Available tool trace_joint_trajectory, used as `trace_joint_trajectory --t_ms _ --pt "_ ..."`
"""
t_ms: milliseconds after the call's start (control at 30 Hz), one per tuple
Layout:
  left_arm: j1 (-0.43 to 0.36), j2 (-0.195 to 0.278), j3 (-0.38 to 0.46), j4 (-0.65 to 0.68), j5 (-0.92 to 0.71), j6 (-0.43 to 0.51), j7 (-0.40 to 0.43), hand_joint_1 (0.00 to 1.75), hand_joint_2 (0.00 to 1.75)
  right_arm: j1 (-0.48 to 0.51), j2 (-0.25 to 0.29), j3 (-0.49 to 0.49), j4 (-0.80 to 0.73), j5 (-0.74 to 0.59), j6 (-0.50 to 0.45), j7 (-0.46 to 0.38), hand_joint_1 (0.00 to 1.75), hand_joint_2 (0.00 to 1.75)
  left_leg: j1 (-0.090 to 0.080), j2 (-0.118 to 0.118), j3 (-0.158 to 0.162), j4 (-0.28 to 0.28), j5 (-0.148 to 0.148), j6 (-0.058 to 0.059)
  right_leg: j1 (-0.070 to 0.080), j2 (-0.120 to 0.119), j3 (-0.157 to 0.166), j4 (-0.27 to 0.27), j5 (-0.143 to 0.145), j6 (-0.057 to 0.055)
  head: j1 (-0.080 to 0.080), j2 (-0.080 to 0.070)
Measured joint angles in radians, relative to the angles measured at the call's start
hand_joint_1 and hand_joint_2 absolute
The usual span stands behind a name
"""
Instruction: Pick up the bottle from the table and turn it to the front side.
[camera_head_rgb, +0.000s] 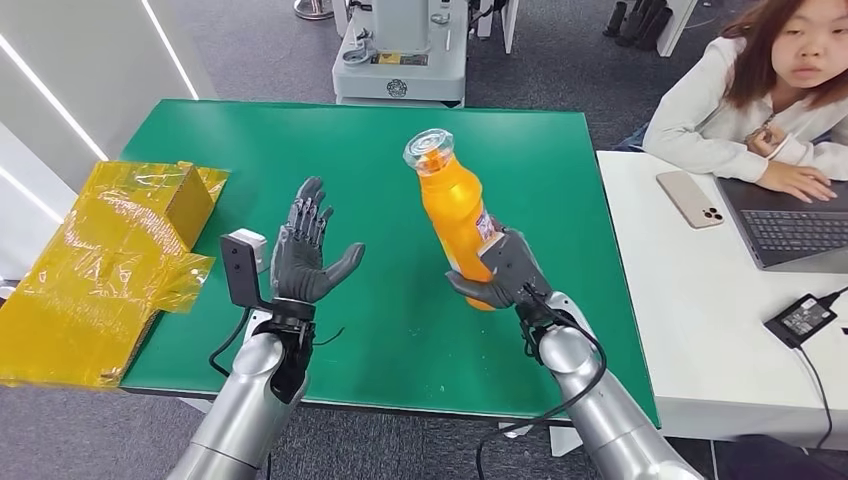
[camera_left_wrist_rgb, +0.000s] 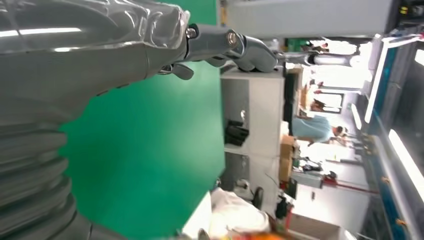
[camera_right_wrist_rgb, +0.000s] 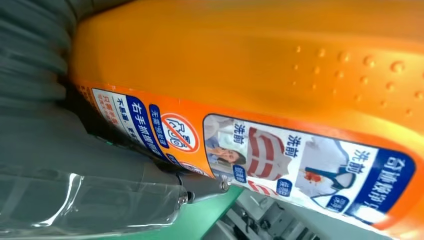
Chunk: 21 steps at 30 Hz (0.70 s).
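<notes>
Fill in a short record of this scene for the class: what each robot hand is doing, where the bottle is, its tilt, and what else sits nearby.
right hand: right hand grips the lower part of the orange bottle
left hand: left hand open, fingers spread, holding nothing
bottle position: lifted above the green table
bottle tilt: leaning, clear cap pointing away and left
label: printed label showing in the right wrist view
nearby: yellow wrapped box; phone; laptop

The head view looks forward and down from high over the flat green surface (camera_head_rgb: 400, 330). The left wrist view, turned sideways, looks past its grey robot hand (camera_left_wrist_rgb: 220, 47) across that same surface. The right wrist view sits tight against the orange plastic bottle (camera_right_wrist_rgb: 260, 65), shared with the head view.
</notes>
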<state>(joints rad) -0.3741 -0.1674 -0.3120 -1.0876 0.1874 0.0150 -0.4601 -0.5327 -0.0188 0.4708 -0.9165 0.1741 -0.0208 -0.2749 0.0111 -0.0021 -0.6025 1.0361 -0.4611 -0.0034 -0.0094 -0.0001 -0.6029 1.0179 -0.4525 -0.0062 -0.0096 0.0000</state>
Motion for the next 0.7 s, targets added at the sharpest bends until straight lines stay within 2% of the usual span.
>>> trace_joint_trajectory --t_ms 167,367,500,700 --pt "0.0 -0.001 -0.048 -0.048 -0.034 0.007 0.002 0.0 1.75 -0.05 0.023 0.001 0.087 0.049 0.013 0.001 1.75 1.75 0.0 0.0 0.0 0.0 0.0 0.0 0.0 0.0 0.0 0.0 0.0 0.0 0.0 0.0" --pt "0.005 0.008 -0.079 -0.065 -0.087 0.024 0.02 0.0 1.75 -0.076 0.025 0.015 0.154 0.1 0.0 0.006 1.75 1.75 0.0 0.0 0.0 0.0 0.0 0.0 0.0 0.0 0.0 0.0 0.0 0.0 0.0 0.0" --pt "0.005 0.018 -0.088 -0.051 -0.128 0.055 0.015 0.0 1.75 -0.075 0.023 0.025 0.16 0.101 -0.012 0.0 1.75 1.75 0.0 0.0 0.0 0.0 0.0 0.0 0.0 0.0 0.0 0.0 0.0 0.0 0.0 0.0" --pt "0.004 0.033 -0.088 0.014 -0.114 0.037 0.008 0.0 1.75 -0.049 0.013 0.038 0.118 0.134 -0.039 0.024 1.75 1.75 0.0 0.0 0.0 0.0 0.0 0.0 0.0 0.0 -0.001 0.0 0.0 0.0 0.0 0.0"
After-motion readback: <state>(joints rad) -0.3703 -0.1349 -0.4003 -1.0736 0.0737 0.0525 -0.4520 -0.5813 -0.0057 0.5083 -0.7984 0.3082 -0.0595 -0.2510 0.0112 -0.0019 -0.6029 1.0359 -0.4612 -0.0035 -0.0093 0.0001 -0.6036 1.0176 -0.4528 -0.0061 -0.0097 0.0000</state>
